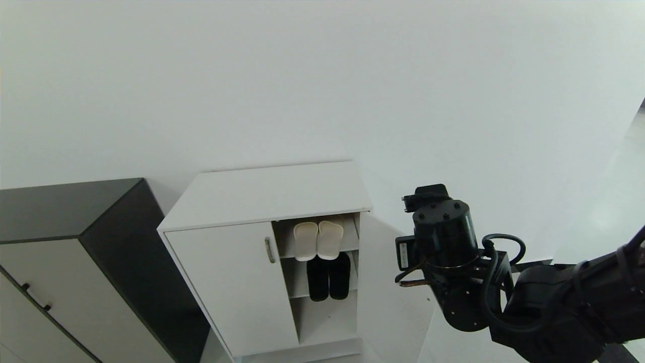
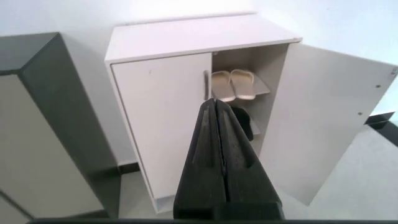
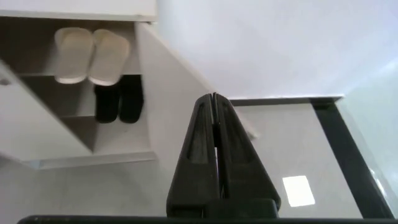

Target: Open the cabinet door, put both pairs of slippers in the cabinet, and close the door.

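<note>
Though shut at the left door [image 1: 232,287] and swung wide at the right door [image 2: 329,118], keeps two pairs of slippers inside the one white cabinet [image 1: 262,196]: a white pair [image 1: 318,240] on the top shelf [image 2: 263,87], ends past its front edge, and a black pair [image 1: 328,276] on the shelf below [image 1: 297,287]. Stands just beside one dark cabinet [image 1: 75,201] on the left, with open floor [image 3: 298,143] past the swung door on the right. Closed tight with nothing gripped: left end effector [image 2: 215,106] and right end effector [image 3: 214,99], both short of the cabinet.
</note>
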Available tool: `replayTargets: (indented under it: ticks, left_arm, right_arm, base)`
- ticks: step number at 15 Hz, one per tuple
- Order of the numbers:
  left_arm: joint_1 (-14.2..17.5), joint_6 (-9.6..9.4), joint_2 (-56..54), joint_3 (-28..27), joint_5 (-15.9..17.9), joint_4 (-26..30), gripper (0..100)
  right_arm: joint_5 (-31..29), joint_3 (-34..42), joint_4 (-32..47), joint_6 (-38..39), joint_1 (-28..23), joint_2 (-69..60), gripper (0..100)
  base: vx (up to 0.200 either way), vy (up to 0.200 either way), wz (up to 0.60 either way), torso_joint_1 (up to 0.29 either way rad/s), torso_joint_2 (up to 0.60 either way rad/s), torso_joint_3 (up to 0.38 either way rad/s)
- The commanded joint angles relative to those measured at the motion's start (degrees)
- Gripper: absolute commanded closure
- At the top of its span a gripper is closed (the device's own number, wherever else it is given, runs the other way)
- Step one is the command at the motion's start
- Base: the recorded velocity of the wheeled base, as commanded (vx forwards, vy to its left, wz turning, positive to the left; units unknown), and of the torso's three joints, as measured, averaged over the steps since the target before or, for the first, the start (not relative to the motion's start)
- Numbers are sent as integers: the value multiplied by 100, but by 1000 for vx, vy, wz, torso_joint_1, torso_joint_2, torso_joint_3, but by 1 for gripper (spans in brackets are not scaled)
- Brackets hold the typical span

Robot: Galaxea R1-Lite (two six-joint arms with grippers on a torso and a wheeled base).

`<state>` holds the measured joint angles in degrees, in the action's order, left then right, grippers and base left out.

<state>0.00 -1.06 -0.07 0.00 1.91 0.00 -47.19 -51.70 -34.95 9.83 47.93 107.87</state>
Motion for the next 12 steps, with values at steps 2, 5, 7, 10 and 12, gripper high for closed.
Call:
replayTargets:
  ticks: [2,5,7,10,12]
  left_arm:
    - [0,1,7,0,2,0,100]
    - [0,1,7,0,2,0,100]
    - [0,1,7,0,2,0,100]
    - [0,1,7,0,2,0,100]
    - [0,1,7,0,2,0,100]
  right_arm:
    - [-1,28,-29,-95,-74,23,100]
    - [-1,37,-29,-104,-74,32,100]
    - [-1,28,-29,-112,-74,58,100]
    - [-1,20,-29,-104,-82,111,100]
    - [-1,28,-29,-104,-82,102,100]
  base:
    - [0,0,0,0,0,0]
    - [0,0,0,0,0,0]
    - [-200,0,0,5,0,5]
    - [-200,0,0,7,2,4]
    - [-200,0,0,0,5,0]
